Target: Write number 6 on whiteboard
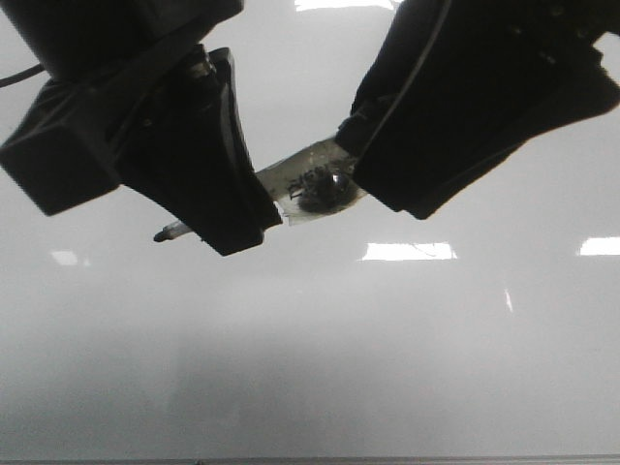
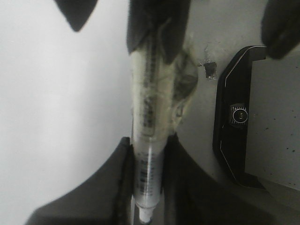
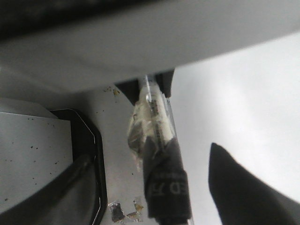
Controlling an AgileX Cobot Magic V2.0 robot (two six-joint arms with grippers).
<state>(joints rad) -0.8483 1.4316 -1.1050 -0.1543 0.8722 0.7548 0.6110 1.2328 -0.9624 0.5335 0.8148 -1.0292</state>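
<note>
The whiteboard [image 1: 310, 368] is a glossy pale grey board that fills the front view. A clear-barrelled marker pen [image 1: 308, 186], wrapped in crumpled tape, hangs above it between my two grippers. My left gripper [image 1: 228, 218] is shut on the pen's barrel [image 2: 147, 117], whose pale end pokes out past the fingers [image 2: 117, 178]. My right gripper [image 1: 383, 179] is open, and the pen's black cap [image 3: 166, 187] lies between its spread fingers [image 3: 243, 192] with a gap on both sides. I cannot make out the number 6 on the board.
A black-rimmed unit with a grey plate [image 2: 234, 122] sits beside the board and also shows in the right wrist view [image 3: 89, 154]. Bits of torn tape [image 3: 124, 211] lie on the grey surface. The board's thin dark edge strip [image 1: 310, 460] runs along the near side.
</note>
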